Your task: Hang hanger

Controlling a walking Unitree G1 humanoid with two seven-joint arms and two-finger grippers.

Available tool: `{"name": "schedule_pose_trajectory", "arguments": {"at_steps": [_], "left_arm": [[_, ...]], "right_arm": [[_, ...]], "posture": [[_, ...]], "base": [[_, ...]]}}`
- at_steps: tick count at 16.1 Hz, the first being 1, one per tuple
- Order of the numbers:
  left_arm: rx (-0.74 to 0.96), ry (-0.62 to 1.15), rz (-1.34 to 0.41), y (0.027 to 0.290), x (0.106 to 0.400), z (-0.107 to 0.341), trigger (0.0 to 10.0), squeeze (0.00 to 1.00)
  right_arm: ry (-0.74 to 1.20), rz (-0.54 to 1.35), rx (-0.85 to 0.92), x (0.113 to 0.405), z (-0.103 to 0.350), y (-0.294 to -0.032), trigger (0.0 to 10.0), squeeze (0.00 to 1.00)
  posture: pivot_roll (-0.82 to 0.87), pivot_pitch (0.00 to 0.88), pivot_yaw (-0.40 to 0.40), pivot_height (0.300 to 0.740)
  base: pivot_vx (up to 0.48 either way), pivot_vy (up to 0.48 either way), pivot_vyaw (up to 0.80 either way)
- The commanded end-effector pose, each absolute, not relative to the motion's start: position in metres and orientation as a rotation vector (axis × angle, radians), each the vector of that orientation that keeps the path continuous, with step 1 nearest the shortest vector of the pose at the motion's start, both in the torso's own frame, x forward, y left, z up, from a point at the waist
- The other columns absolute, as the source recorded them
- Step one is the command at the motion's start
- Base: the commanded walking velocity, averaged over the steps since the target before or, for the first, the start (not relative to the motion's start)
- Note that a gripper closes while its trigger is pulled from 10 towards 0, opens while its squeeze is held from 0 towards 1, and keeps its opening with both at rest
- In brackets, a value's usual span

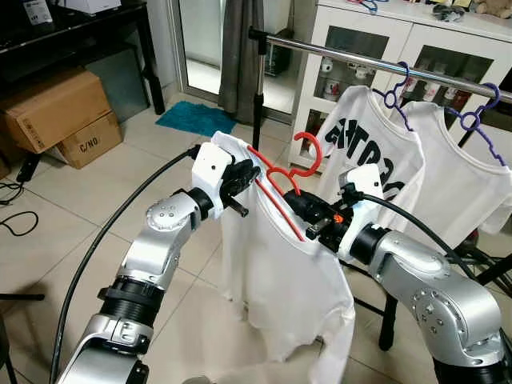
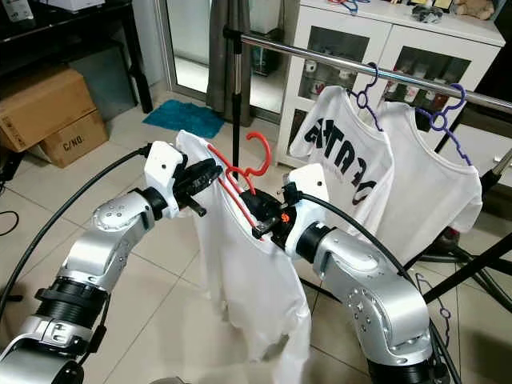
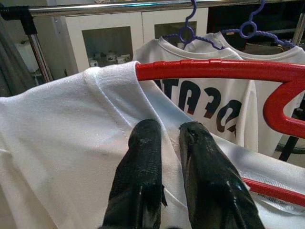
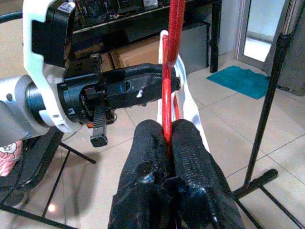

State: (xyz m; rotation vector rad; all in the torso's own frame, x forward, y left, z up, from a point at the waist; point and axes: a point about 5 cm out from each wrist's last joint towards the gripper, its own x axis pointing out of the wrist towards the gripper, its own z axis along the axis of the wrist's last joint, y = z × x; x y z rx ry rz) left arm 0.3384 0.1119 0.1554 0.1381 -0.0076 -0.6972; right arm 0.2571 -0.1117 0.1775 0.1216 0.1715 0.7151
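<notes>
Holding: only the right gripper carries a red hanger (image 1: 282, 186) with a plain white T-shirt (image 1: 276, 280) draped on it, held in the air in front of the rail, not yet hung.
Left gripper (image 1: 244, 178): fingers (image 3: 143, 167) slightly open at the shirt's shoulder fabric at the hanger's left end (left wrist view shows the two tips slightly apart in front of white cloth just under the red bar).
Right gripper (image 1: 308, 216): fingers (image 4: 190, 167) pinched tight on the hanger's thin red bar, near the right end and below the hook.
Hanger hook (image 1: 310, 152): free, pointing up, below and on the near side of the clothes rail (image 1: 360, 60); touching nothing.
Rail: chrome bar on a black upright, running across in front of a white cabinet (image 1: 344, 40). One printed and one plain white T-shirt (image 1: 376, 160) already hang on it from purple hangers (image 1: 396, 92), toward the robot's right.
Free slot: bare rail between the upright and the first purple hanger (looks like the obvious target).
Done: shirt is on the hanger, hanger lifted and gripped by the right gripper only.
Left: raise the hook above the rail, bring it over, lower until it catches, then release the right gripper.
Progress: roughly midway by my read; the hanging itself is all outstanding.
Risk: shirt sits skewed, could slide off the left end when let go.
</notes>
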Motion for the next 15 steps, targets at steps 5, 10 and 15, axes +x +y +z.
{"name": "schedule_pose_trajectory", "arguments": {"at_steps": [5,10,15], "left_arm": [[0.213,-0.019,-0.618,0.113,0.344,0.156,10.0,0.0],[0.219,-0.023,-0.541,0.122,0.352,0.157,10.0,0.0],[0.214,-0.019,-0.545,0.122,0.352,0.155,5.0,0.0]], "right_arm": [[0.129,0.735,0.123,0.258,0.186,-0.11,0.0,0.0],[0.128,0.734,0.12,0.258,0.187,-0.11,0.0,0.0],[0.128,0.732,0.123,0.258,0.187,-0.11,0.0,0.0]], "posture": [[0.04,0.0,-0.026,0.74],[0.04,0.0,-0.027,0.74],[0.04,0.0,-0.025,0.74]], "base": [[0.0,0.0,0.0],[0.0,0.0,0.0],[0.0,0.0,0.0]]}}
